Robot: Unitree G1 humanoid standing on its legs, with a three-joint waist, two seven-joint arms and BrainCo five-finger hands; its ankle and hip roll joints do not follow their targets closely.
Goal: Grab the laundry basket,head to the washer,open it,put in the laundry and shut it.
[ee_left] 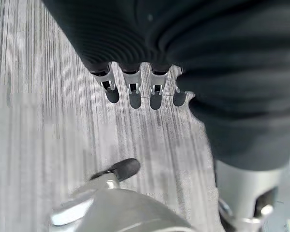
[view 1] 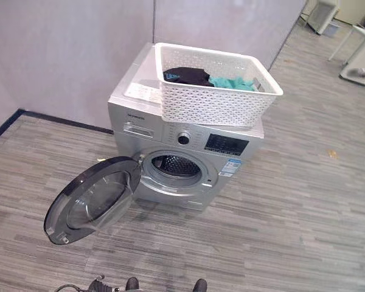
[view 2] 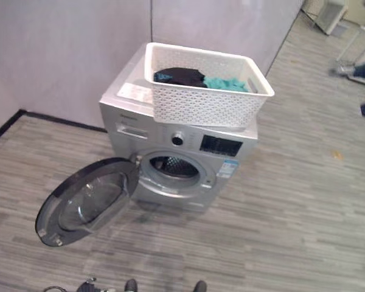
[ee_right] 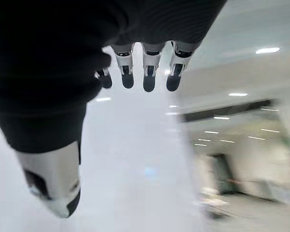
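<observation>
Left eye view — the washer (view 1: 185, 155) stands against the grey wall (view 1: 67, 55), its round door (view 1: 94, 199) swung wide open toward 8 o'clock, drum mouth (view 1: 175, 165) exposed. The white laundry basket (view 1: 213, 88) sits on the washer's top, overhanging its front edge, with a black garment (view 1: 185, 75) and a teal garment (view 1: 231, 83) still inside. Judged from this: basket delivered, door opened, loading step in hand but not started. Next move calls for reaching up to the basket at 12 o'clock, pinching one garment, lowering it into the drum.

Right eye view — same layout. It adds a person's dark legs and shoe (view 2: 362, 72) at the far 2 o'clock edge, well apart from the washer.

Left wrist view — left hand (ee_left: 135, 94) hangs over the striped floor (ee_left: 34, 125), fingers straight and relaxed, thumb apart, grasping nothing. The eye views give no such read of the fingers.

Right wrist view — right hand (ee_right: 145, 77) likewise released, fingers extended, nothing between them and the thumb; behind it a pale wall and ceiling lights (ee_right: 268, 50) — so this arm points upward, away from the floor, which the left wrist view does not suggest for its own arm.
</observation>
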